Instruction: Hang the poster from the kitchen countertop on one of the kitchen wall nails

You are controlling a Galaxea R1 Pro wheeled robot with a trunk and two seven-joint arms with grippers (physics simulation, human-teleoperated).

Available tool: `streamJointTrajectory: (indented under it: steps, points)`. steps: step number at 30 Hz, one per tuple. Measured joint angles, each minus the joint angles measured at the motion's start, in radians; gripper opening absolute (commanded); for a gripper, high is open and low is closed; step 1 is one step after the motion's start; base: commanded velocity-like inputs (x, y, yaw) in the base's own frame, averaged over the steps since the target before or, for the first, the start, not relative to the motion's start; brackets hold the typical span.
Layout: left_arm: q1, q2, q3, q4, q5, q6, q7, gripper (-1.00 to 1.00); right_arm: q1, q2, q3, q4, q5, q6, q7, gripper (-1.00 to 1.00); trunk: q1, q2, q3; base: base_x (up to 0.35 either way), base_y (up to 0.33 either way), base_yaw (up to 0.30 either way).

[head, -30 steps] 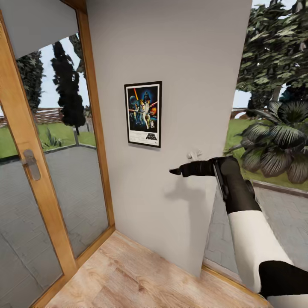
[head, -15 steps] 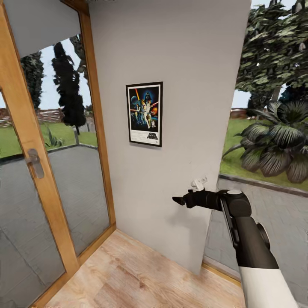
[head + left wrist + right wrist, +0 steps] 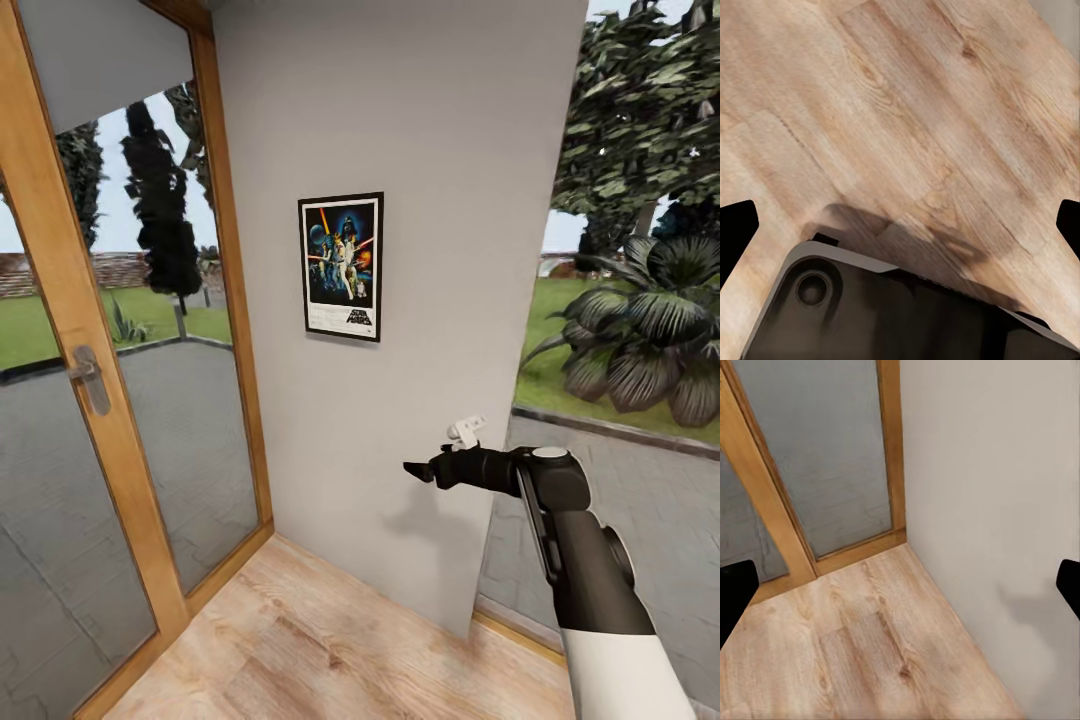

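the poster [image 3: 341, 266] hung upright on the wall [image 3: 450, 150], up and left of the right gripper [image 3: 418, 470], whose fingers seemingly stood apart, empty.

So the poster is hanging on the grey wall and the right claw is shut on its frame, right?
Not quite. The poster does hang on the grey wall, but the right claw holds nothing: the head view shows it below the poster, apart from it, and the right wrist view shows its fingers spread.
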Motion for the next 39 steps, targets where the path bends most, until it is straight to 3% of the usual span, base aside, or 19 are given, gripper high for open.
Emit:
streamJointTrajectory:
  steps: [3, 6, 10, 24, 29, 39]
  points:
    - [0.000, 0.000, -0.002, 0.000, -0.001, 0.000, 0.000, 1.00, 0.001, 0.001, -0.002, 0.000, 0.008, -0.005, -0.043, 1.00, 0.000, 0.000, 0.000, -0.016, 0.017, 0.000]
    - [0.000, 0.000, -0.004, 0.000, -0.001, 0.000, 0.000, 1.00, 0.001, 0.005, 0.001, 0.001, 0.021, -0.003, -0.239, 1.00, 0.000, 0.000, 0.000, -0.097, 0.153, 0.000]
    - [0.000, 0.000, -0.007, 0.000, -0.001, 0.001, 0.000, 1.00, 0.001, 0.012, 0.004, 0.000, 0.017, 0.002, -0.376, 1.00, 0.000, 0.000, 0.000, -0.132, 0.228, 0.000]
    - [0.000, 0.000, -0.007, 0.000, -0.002, 0.000, 0.000, 1.00, 0.001, 0.014, 0.005, 0.001, 0.014, 0.010, -0.411, 1.00, 0.000, 0.000, 0.000, -0.074, 0.151, 0.000]
    - [0.005, 0.000, -0.008, -0.011, 0.000, -0.005, -0.004, 1.00, -0.027, 0.038, 0.001, -0.027, 0.010, 0.039, -0.383, 1.00, 0.000, 0.000, 0.000, 0.000, 0.000, 0.000]
    - [0.005, 0.000, -0.008, -0.011, 0.000, -0.005, -0.004, 1.00, -0.027, 0.038, 0.001, -0.032, 0.010, 0.039, -0.373, 1.00, 0.000, 0.000, 0.000, 0.000, 0.000, 0.000]
